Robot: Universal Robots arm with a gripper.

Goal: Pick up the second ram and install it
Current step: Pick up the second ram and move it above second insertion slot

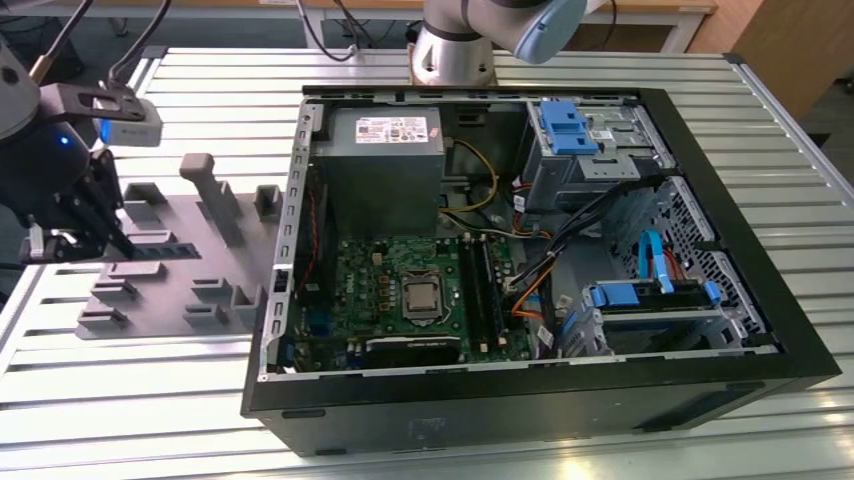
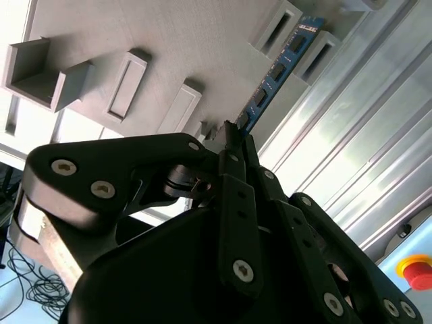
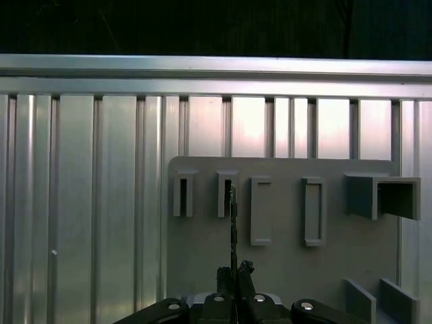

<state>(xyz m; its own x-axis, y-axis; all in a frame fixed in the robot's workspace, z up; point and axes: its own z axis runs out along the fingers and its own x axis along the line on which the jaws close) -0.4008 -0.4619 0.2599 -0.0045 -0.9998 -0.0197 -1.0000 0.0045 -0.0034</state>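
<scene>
Exterior view: the gripper [image 1: 94, 232] hangs low over the grey fixture plate [image 1: 174, 275] at that view's left, well apart from the open computer case [image 1: 534, 405].

Second wrist view: the gripper [image 2: 229, 131] is clamped onto the middle of the second ram [image 2: 277, 67], whose blue board runs away between two raised slot blocks [image 2: 277, 30] on the plate. Held by its middle only, the long stick could pivot in the grasp and scrape or jam against those blocks on lifting.

First wrist view: the second ram [image 3: 233, 223] shows edge-on as a thin dark line reaching from the fingertips to a slot. So narrow a hold may slip.
</scene>
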